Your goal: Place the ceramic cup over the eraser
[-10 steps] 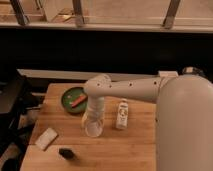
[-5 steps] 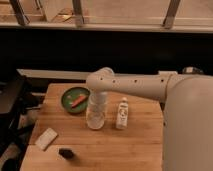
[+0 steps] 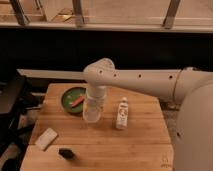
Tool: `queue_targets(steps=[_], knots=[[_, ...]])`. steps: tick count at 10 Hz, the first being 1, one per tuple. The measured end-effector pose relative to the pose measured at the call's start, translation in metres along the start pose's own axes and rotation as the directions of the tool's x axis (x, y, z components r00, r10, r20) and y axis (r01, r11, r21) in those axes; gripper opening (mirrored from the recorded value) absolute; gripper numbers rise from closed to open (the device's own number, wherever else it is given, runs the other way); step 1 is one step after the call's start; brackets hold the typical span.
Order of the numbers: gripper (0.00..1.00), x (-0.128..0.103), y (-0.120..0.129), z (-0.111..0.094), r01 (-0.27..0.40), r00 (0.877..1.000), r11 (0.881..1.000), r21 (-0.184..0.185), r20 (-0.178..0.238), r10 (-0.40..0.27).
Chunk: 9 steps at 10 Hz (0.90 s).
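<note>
The robot's white arm reaches in from the right, bends at a rounded elbow and turns straight down over the middle of the wooden table point(image 3: 142, 137). At its lower end the gripper point(image 3: 94, 106) is clasped on the ceramic cup point(image 3: 91, 116), which is upright directly under the wrist.

The cup is plain and pale, whitish with a slightly glassy look, handleless and gently tapered. It is shorter than the small bottle point(image 3: 122, 113). Its lower edge shows in front of the right rim of the green bowl point(image 3: 69, 95), which has a reddish piece point(image 3: 77, 101) lying in it. Whether the cup's base touches the table cannot be told.

The small bottle, white-labelled with a pale cap, stands upright just to the right of the cup, apart from it. The eraser point(image 3: 66, 153), a small dark lump, lies near the front edge of the table, well apart from the cup and to its front left. A pale flat block point(image 3: 46, 138) lies just beside the eraser, to its left and a little farther back.
</note>
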Motion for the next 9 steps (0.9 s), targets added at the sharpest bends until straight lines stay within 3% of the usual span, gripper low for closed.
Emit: queue_targets(steps=[2,4,6,9], knots=[[0.0,0.01,0.01,-0.02,0.074,0.997,0.997,-0.001,-0.008,-0.074],[0.0,0.025,0.021,-0.039,0.165,0.986,0.986,0.003,-0.037,-0.165],[0.0,0.04,0.03,-0.059,0.244,0.968,0.97,-0.001,-0.061,-0.244],[0.0,0.066,0.052,-0.076,0.369,0.922,0.929,-0.038,-0.108,-0.371]])
